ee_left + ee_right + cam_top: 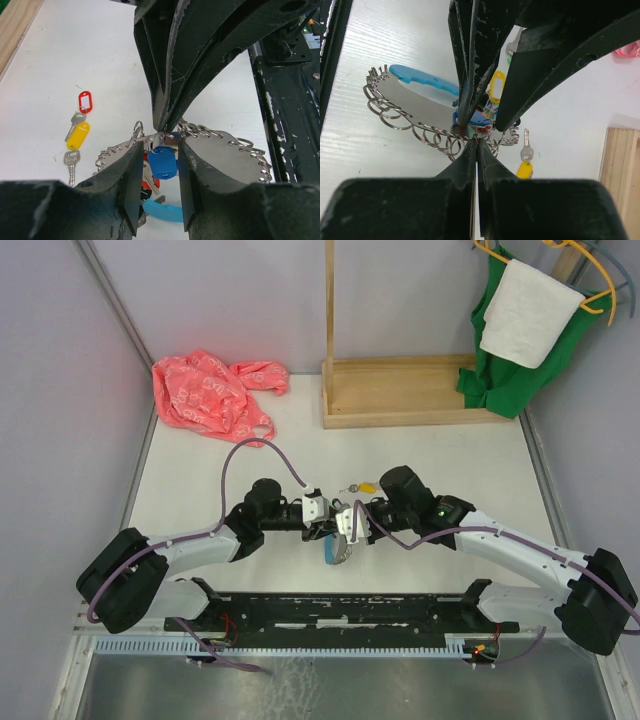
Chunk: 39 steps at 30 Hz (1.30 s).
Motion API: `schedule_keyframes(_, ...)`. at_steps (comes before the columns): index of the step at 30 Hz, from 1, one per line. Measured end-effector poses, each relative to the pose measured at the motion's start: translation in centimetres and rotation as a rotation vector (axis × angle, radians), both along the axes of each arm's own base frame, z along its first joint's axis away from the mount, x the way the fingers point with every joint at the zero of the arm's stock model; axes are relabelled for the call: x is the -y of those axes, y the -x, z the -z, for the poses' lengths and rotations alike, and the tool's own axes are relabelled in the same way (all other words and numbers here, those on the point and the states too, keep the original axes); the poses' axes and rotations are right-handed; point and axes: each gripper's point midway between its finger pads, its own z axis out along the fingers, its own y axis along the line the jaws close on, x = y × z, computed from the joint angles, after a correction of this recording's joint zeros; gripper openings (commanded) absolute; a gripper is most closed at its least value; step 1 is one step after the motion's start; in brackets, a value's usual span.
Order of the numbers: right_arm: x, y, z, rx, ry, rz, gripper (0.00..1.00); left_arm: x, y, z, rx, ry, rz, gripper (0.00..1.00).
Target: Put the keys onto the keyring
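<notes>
A white table [450, 455] fills the cell, lit evenly from above. Pale lilac-grey walls close it in: one on the left [50, 390], one at the back [220, 290], one on the right. A wooden stand [400, 390] with an upright post [329, 300] sits against the back wall. A crumpled red cloth lies at the back left. At the back right, a green garment [520, 380] and a white towel [528, 312] hang from yellow hangers [600, 280]. A brushed metal sheet [300, 690] lies below the table's near edge.

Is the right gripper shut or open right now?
Shut. On the right gripper the jaws meet with no gap, tips pinching the keyring at its coiled edge.
</notes>
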Motion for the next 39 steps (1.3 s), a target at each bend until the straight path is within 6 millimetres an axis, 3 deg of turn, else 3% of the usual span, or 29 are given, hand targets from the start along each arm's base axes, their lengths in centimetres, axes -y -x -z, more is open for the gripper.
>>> schedule_keyframes(3,-0.1,0.1,0.0,-0.002,-0.002,-0.006,0.01,0.2,0.0,0.0,-0.007,-0.003,0.012,0.37)
schedule_keyframes(11,0.1,0.1,0.1,0.000,0.003,-0.002,0.01,0.4,0.0,-0.1,-0.017,-0.009,0.018,0.03)
schedule_keyframes(22,0.1,-0.1,-0.6,-0.007,-0.105,0.062,0.01,-0.2,-0.2,-0.6,-0.034,0.019,-0.044,0.03)
schedule_keyframes(39,0.0,-0.1,-1.4,-0.010,-0.298,0.126,0.01,-1.0,0.0,-0.1,-0.205,0.077,-0.152,0.03)
